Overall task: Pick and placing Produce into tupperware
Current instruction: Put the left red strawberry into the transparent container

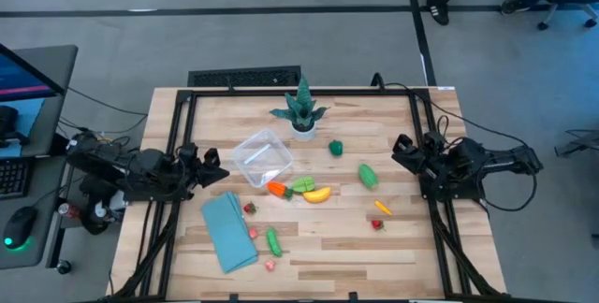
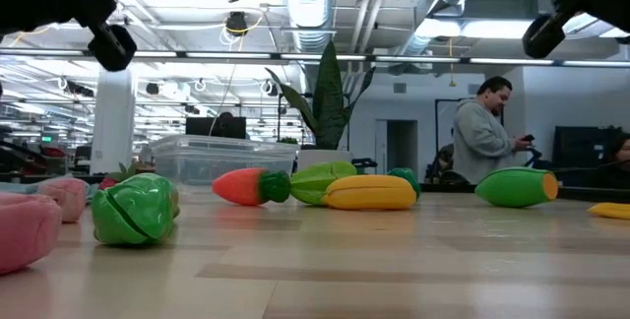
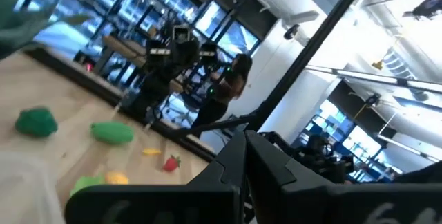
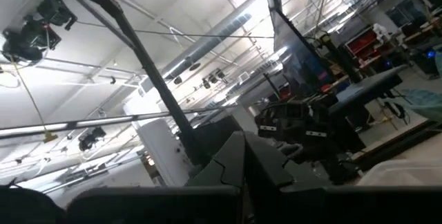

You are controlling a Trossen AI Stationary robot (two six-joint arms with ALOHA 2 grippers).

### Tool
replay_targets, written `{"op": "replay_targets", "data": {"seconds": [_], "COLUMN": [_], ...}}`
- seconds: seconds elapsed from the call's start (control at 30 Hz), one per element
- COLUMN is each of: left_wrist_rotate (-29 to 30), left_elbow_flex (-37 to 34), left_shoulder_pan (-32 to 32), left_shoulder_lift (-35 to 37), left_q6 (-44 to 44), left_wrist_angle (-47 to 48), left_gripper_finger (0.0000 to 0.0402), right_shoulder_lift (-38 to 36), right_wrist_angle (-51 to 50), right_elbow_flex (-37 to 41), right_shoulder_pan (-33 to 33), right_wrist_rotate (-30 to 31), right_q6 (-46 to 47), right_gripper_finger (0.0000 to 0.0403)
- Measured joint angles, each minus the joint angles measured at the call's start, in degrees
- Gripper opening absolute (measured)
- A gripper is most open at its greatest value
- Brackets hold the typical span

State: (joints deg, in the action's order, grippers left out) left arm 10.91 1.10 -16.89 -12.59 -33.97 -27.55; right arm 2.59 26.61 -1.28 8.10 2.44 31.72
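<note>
The clear tupperware stands flat on the table, left of centre, and nothing shows inside it. Produce lies scattered around it: an orange carrot, a green piece and a yellow piece close together, two green pieces toward the right, a red strawberry, and a green piece near the front. My left gripper hovers shut at the table's left edge. My right gripper hovers shut at the right edge. Both are raised and hold nothing.
A folded light-blue cloth lies at the front left, with small red and pink pieces beside it. A spiky teal plant in a white pot stands at the far middle. A person stands in the room beyond the table.
</note>
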Motion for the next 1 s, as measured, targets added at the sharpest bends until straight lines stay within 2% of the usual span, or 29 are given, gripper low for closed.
{"op": "replay_targets", "data": {"seconds": [0.07, 0.27, 0.5, 0.7, 1.0], "left_wrist_rotate": [1.4, 2.4, 2.4, 4.9, 0.8], "left_elbow_flex": [0.6, 8.3, 18.3, 23.7, 27.5], "left_shoulder_pan": [-1.5, -2.2, -2.2, -2.2, -2.6], "left_shoulder_lift": [-2.4, -7.9, -11.7, -15.5, -22.5], "left_q6": [3.7, 14.8, 22.2, 20.8, 16.0], "left_wrist_angle": [-2.5, -1.6, 7.7, 22.2, 24.2], "left_gripper_finger": [0.0, 0.0, 0.0, 0.0, 0.0], "right_shoulder_lift": [2.2, 10.1, 18.9, 27.0, 39.5], "right_wrist_angle": [-0.4, -1.5, -7.4, -14.6, -17.6], "right_elbow_flex": [-1.6, -9.4, -17.1, -20.8, -27.3], "right_shoulder_pan": [0.9, 0.9, 0.4, 0.9, 3.9], "right_wrist_rotate": [0.7, 1.0, 0.9, 0.9, 0.8], "right_q6": [-3.2, -14.5, -18.7, -17.7, -16.8], "right_gripper_finger": [0.0, 0.0, 0.0, 0.0, 0.0]}}
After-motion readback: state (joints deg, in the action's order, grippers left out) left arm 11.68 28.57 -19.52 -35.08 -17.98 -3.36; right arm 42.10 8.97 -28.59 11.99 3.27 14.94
